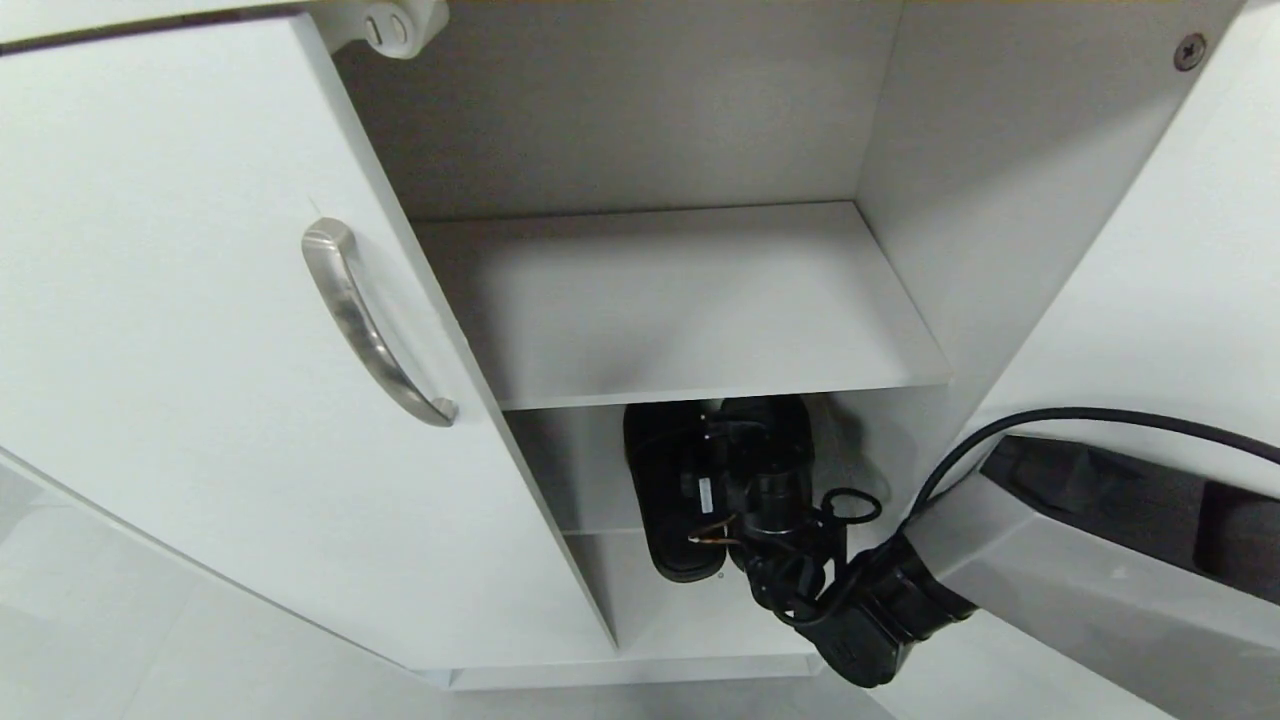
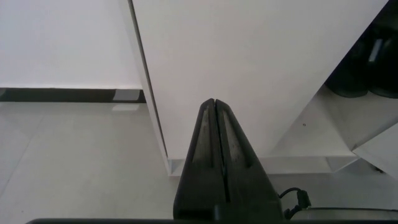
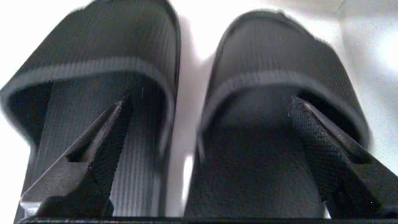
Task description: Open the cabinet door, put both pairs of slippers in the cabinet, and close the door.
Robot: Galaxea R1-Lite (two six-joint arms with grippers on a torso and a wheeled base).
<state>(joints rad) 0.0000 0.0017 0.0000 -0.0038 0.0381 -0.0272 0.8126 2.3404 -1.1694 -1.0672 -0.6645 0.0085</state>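
Note:
A pair of black slippers (image 3: pixel 249 68) lies side by side on the bottom shelf of the white cabinet (image 1: pixel 690 610), toes pointing inward. My right gripper (image 3: pixel 211 102) is inside that lower compartment, open, with one finger over each slipper's footbed and nothing clamped. From the head view, the right wrist (image 1: pixel 780 520) covers most of the pair; the left slipper (image 1: pixel 660 490) shows beside it. The cabinet door (image 1: pixel 180 300) stands open to the left, its metal handle (image 1: pixel 370 320) facing me. My left gripper (image 2: pixel 214 106) is shut and empty, low outside the door.
The middle shelf (image 1: pixel 680 300) is bare. A black cable (image 1: pixel 1050 420) loops from the right arm past the cabinet's right wall (image 1: pixel 1000 200). Pale floor (image 2: pixel 74 162) spreads to the left of the cabinet, with a dark skirting strip along the wall.

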